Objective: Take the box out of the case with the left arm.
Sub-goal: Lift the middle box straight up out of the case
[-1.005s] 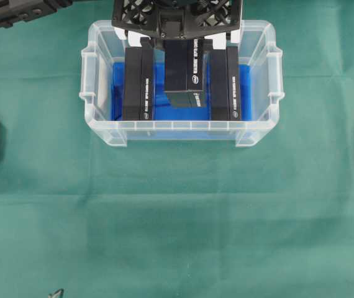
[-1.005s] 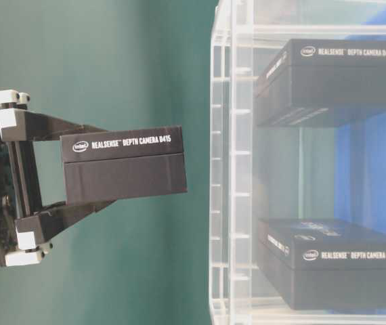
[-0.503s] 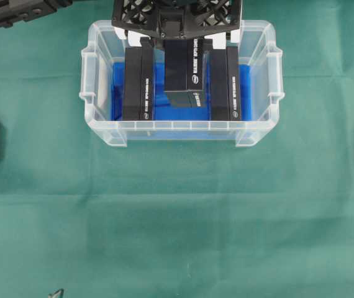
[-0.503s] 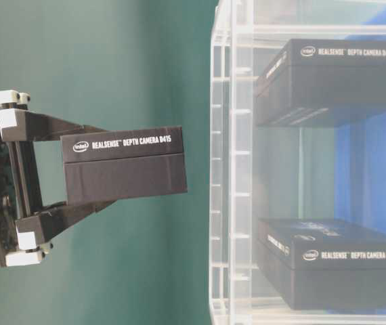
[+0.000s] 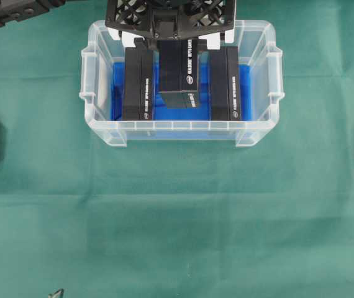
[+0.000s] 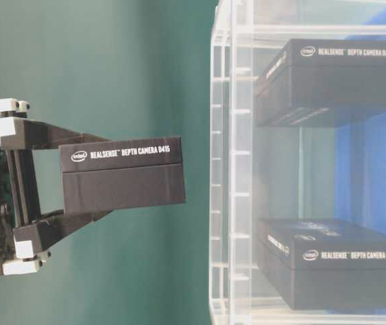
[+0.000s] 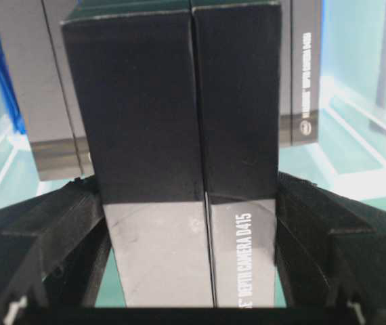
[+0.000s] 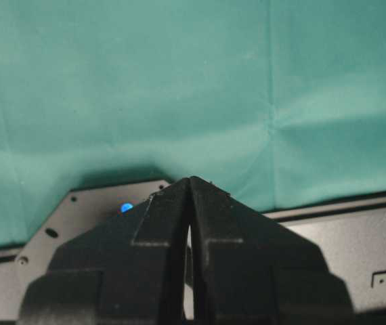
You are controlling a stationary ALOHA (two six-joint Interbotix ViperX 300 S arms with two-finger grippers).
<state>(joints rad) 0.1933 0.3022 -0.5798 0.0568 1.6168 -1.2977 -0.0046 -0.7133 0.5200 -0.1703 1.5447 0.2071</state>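
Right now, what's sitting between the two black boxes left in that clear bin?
Nothing rests there: in the table-level view, only the blue sheet shows between the upper box and the lower box. The lifted box hangs outside the case.

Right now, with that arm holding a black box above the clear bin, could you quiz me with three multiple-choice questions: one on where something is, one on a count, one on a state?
1. Where is the held box?
A. On the cloth
B. Lifted over the case's middle
C. Under another box

2. How many boxes remain on the blue sheet?
A. Two
B. Four
C. None

3. The right gripper is:
A. Wide open
B. Holding a box
C. Shut, empty

Answers: 1 B, the left gripper clamps it outside the rim; 2 A, one lies either side; 3 C, its fingers meet with nothing between.
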